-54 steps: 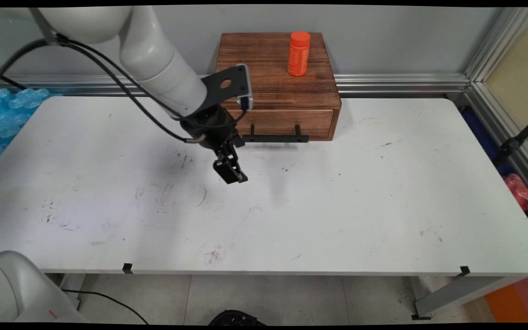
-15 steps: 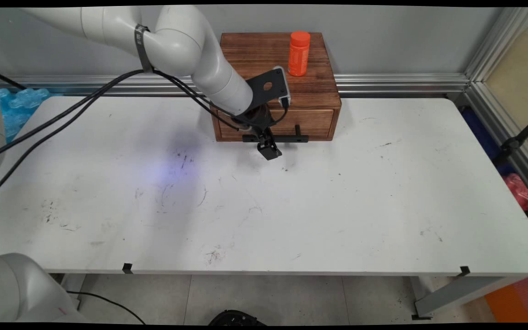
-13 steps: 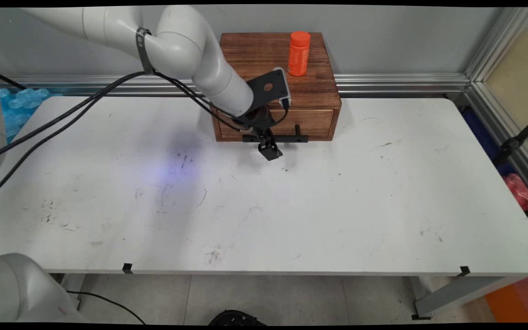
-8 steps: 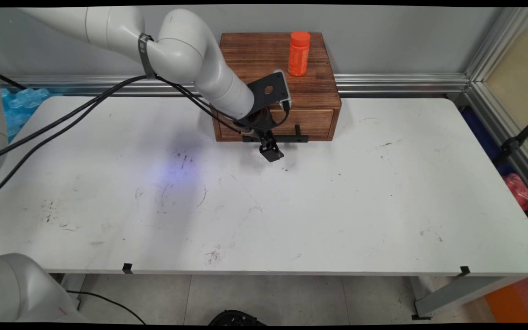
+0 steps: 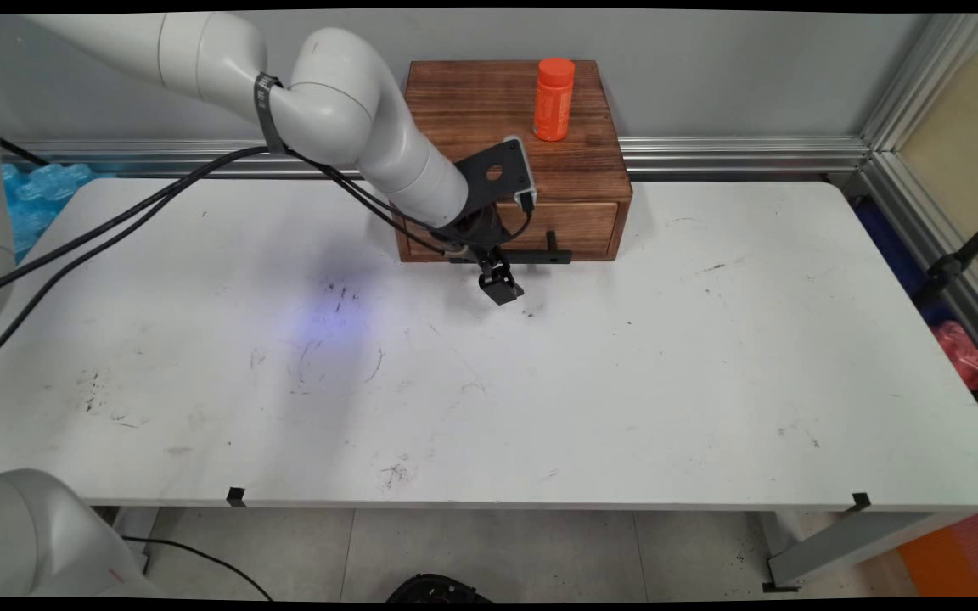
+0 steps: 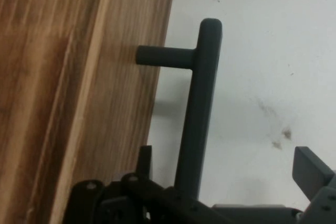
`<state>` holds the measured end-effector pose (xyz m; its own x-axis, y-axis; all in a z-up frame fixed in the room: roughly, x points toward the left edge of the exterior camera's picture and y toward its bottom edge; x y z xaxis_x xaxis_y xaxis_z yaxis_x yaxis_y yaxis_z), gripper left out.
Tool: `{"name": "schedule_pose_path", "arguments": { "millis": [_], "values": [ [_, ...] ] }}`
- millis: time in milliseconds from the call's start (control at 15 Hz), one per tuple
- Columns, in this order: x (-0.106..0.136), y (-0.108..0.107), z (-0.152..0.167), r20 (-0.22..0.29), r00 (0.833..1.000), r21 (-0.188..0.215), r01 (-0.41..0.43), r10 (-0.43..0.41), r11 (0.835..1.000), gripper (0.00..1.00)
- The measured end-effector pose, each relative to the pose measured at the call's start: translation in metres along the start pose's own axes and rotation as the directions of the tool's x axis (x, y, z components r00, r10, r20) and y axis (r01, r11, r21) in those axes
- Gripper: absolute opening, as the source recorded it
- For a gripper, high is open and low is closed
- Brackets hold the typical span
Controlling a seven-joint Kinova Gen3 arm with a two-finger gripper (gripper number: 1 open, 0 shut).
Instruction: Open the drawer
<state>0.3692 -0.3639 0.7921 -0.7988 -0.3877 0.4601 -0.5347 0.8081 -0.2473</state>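
gripper (image 5: 499, 287) sits at the drawer handle (image 6: 197, 124), fingers spread w/ the bar between them, not clamped. orange bottle (image 5: 553, 99) stands on the box (image 5: 489, 110), far right.

The arm hid part of the drawer front (image 5: 578, 227) behind the fingers (image 6: 311, 170), and the handle (image 6: 198, 119) ran beneath the linkage.

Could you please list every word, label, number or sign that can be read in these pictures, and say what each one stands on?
No text here can be read.
The orange bottle on top of the wooden drawer box carries a label with pale print, too small to read.
The drawer handle, the gripper and the white table show no lettering in either view.
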Motion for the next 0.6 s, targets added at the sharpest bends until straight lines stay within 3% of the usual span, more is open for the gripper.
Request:
{"name": "schedule_pose_path", "arguments": {
  "millis": [600],
  "values": [
    [-0.0087,0.0061,-0.0028,0.008,1.0,-0.01,0.007,-0.007,1.0,1.0]
  ]
}}
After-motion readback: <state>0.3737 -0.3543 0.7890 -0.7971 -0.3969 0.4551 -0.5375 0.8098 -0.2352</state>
